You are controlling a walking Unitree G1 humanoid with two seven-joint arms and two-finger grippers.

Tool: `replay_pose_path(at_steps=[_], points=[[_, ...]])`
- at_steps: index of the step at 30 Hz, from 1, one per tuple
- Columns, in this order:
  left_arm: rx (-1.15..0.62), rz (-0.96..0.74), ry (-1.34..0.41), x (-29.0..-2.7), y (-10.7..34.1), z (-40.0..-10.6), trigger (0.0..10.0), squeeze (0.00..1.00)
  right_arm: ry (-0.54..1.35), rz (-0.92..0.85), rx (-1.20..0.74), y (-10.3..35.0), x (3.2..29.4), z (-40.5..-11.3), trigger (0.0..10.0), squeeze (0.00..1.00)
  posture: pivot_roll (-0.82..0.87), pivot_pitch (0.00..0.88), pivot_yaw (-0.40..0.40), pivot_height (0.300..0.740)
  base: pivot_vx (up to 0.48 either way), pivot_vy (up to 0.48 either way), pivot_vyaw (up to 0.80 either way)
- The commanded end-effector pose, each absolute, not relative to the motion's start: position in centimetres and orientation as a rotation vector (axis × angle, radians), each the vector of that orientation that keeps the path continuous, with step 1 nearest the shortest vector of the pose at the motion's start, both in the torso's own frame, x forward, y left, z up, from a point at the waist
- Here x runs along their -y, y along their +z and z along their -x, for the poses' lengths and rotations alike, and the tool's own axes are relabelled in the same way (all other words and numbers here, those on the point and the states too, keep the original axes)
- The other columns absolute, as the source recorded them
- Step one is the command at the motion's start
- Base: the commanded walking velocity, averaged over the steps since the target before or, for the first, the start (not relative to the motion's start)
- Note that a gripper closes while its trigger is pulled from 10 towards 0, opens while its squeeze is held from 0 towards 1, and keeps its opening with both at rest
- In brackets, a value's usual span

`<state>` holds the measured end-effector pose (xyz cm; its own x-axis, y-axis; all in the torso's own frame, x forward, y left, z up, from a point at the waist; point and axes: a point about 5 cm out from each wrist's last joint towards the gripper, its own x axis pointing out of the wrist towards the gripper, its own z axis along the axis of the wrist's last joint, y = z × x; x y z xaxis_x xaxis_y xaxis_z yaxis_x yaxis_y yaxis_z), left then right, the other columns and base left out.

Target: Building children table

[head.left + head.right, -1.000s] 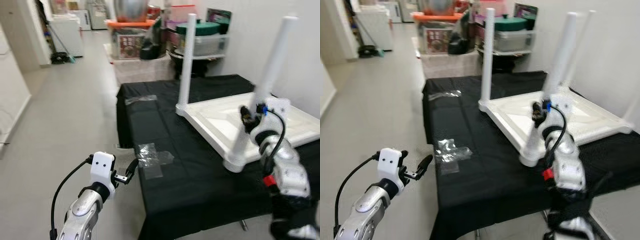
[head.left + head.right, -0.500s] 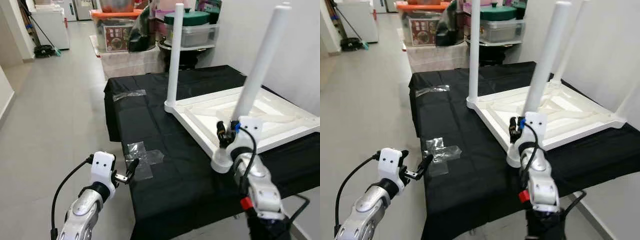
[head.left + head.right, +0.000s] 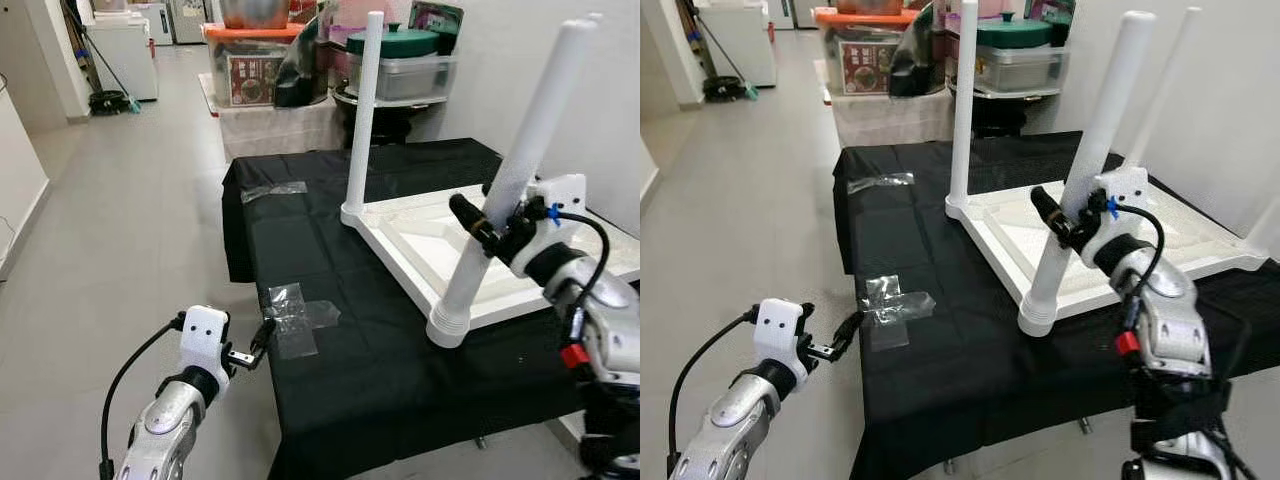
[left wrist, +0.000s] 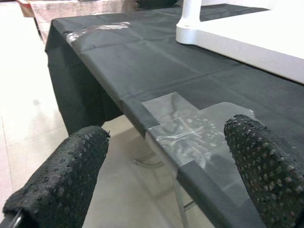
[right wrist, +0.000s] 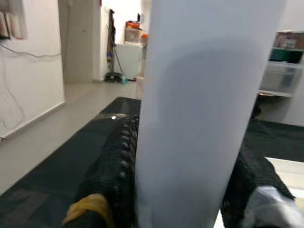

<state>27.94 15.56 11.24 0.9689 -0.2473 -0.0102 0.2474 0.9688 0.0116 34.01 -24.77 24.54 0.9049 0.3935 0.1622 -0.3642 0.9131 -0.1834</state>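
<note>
A white children's table (image 3: 400, 250) lies upside down on a table draped in black cloth (image 3: 380, 370), its legs pointing up. My right gripper (image 3: 482, 218) is shut on the lower half of the near leg (image 3: 540, 120), one black finger on each side. In the right wrist view the leg (image 5: 204, 95) sits tight between the fingers (image 5: 114, 161). A second leg (image 3: 365, 110) stands at the far corner. My left gripper (image 3: 255, 345) is open and holds nothing. It hovers at the cloth's near left edge, beside a patch of clear tape (image 4: 190, 128).
Stacked storage boxes and lidded bins (image 3: 260, 70) stand beyond the table's far end. A white wall runs along the right. Open grey floor (image 3: 120, 230) stretches to the left. A second tape patch (image 3: 275, 190) lies near the far left corner of the cloth.
The head view has shifted. My right arm has swung from in front of the near leg out to its right, with the gripper still on the leg. The left gripper has stayed put.
</note>
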Motion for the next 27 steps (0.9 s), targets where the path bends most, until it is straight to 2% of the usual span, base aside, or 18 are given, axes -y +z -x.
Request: replay_pose_path(at_steps=[1,3,5,6,7,8,10,11,12,13,16,20,21,22,23,24,25,27], points=[[-0.012,-0.023,-0.249,-15.6,11.1,-27.8,10.0,0.00,0.424,0.248,0.107,22.9,23.8,-34.6,0.0,0.00,0.04,0.000,-0.046,0.740,0.000,0.000,0.00],[-0.012,-0.024,-0.248,-15.7,11.1,-27.8,10.0,0.00,0.355,0.248,0.073,22.5,24.0,-35.0,0.0,0.00,0.04,0.000,-0.045,0.740,0.000,0.000,0.00],[-0.014,-0.024,-0.247,-15.7,11.1,-27.7,10.0,0.00,0.152,0.228,0.024,22.0,24.6,-35.5,0.0,0.00,0.04,0.000,-0.040,0.740,0.000,0.000,0.00],[-0.014,-0.024,-0.247,-15.7,11.1,-27.7,10.0,0.00,0.152,0.228,0.024,22.0,24.6,-35.5,0.0,0.00,0.04,0.000,-0.040,0.740,0.000,0.000,0.00],[-0.016,-0.025,-0.249,-15.7,11.1,-27.7,10.0,0.00,-0.024,0.177,0.014,21.9,25.4,-35.6,0.0,0.00,0.03,0.000,-0.037,0.740,0.000,0.000,0.00],[-0.016,-0.025,-0.249,-15.7,11.1,-27.7,10.0,0.00,-0.024,0.177,0.014,21.9,25.4,-35.6,0.0,0.00,0.03,0.000,-0.037,0.740,0.000,0.000,0.00],[-0.018,-0.025,-0.255,-15.6,11.0,-27.7,10.0,0.00,-0.425,0.040,-0.013,20.6,26.3,-34.3,0.0,0.00,0.03,0.000,-0.032,0.740,0.000,0.000,0.00],[-0.018,-0.025,-0.255,-15.6,11.0,-27.7,10.0,0.00,-0.425,0.040,-0.013,20.6,26.3,-34.3,0.0,0.00,0.03,0.000,-0.032,0.740,0.000,0.000,0.00],[-0.018,-0.026,-0.256,-15.5,11.0,-27.8,10.0,0.00,-0.543,0.000,-0.032,19.9,26.4,-33.5,0.0,0.00,0.03,0.000,-0.032,0.740,0.000,0.000,0.00],[-0.018,-0.026,-0.256,-15.5,11.0,-27.8,10.0,0.00,-0.543,0.000,-0.032,19.9,26.4,-33.5,0.0,0.00,0.03,0.000,-0.032,0.740,0.000,0.000,0.00],[-0.012,-0.022,-0.256,-15.4,11.2,-28.0,10.0,0.00,-0.547,-0.040,-0.053,17.9,21.2,-31.2,0.0,0.00,0.02,0.000,-0.033,0.740,0.000,0.000,0.00],[-0.017,-0.017,-0.258,-15.3,11.0,-27.9,10.0,0.00,-0.410,-0.063,-0.026,18.1,18.1,-31.6,0.0,0.00,-0.01,0.000,-0.030,0.740,0.000,0.000,0.00],[-0.017,-0.017,-0.258,-15.3,11.0,-27.9,10.0,0.00,-0.410,-0.063,-0.026,18.1,18.1,-31.6,0.0,0.00,-0.01,0.000,-0.030,0.740,0.000,0.000,0.00],[-0.022,-0.014,-0.261,-15.2,10.7,-27.8,10.0,0.00,-0.249,-0.080,0.023,19.0,16.2,-32.2,10.0,0.00,-0.04,0.000,-0.030,0.740,0.000,0.000,0.00],[-0.023,-0.013,-0.262,-15.1,10.6,-27.8,10.0,0.00,-0.240,-0.044,0.071,19.6,16.3,-32.2,10.0,0.17,-0.05,0.000,-0.026,0.740,0.000,0.000,0.00],[-0.023,-0.013,-0.262,-15.1,10.6,-27.8,10.0,0.00,-0.240,-0.044,0.071,19.6,16.3,-32.2,10.0,0.17,-0.05,0.000,-0.026,0.740,0.000,0.000,0.00],[-0.021,-0.012,-0.264,-15.0,10.7,-27.9,10.0,0.00,-0.213,-0.040,0.105,20.4,16.6,-32.3,10.0,1.00,-0.05,0.000,-0.029,0.740,0.000,0.000,0.00],[-0.020,-0.012,-0.265,-15.0,10.7,-28.0,10.0,0.00,-0.185,-0.065,0.103,20.6,16.5,-32.4,10.0,1.00,-0.05,0.000,-0.029,0.740,0.000,0.000,0.00]])
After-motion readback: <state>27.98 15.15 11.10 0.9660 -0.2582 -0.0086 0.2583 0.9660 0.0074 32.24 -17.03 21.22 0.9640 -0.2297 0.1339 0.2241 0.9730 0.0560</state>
